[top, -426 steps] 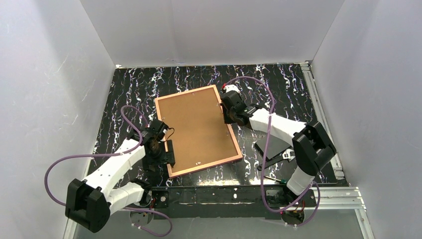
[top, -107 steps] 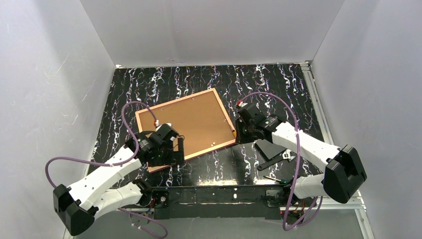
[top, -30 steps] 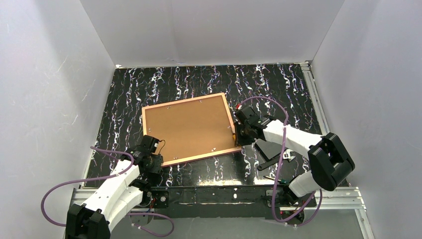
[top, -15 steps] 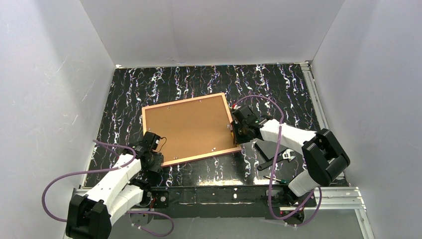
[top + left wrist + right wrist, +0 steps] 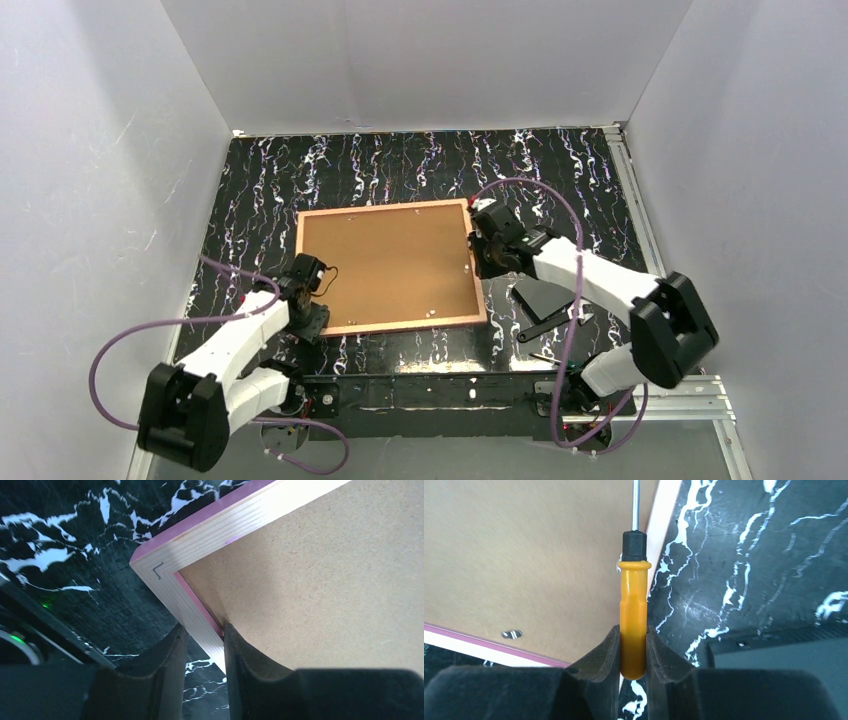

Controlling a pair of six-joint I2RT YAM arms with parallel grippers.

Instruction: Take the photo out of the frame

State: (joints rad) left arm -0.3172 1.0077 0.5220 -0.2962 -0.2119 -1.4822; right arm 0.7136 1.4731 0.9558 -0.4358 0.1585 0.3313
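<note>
Black marbled table point(image 5: 300, 170), left gripper point(image 5: 204, 630) pinching frame point(image 5: 235, 522)

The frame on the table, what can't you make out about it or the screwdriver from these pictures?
Any photo: in every view the frame lies face down and its backing board covers the front.
Screwdriver tip: cut off by the top edge in the right wrist view, hidden by the right gripper in the top view.
Retaining clips: too small in the top view to tell how they are turned.

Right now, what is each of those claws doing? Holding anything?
Left gripper: closed on the frame, near a corner.
Right gripper: closed on an orange-handled screwdriver.
</note>
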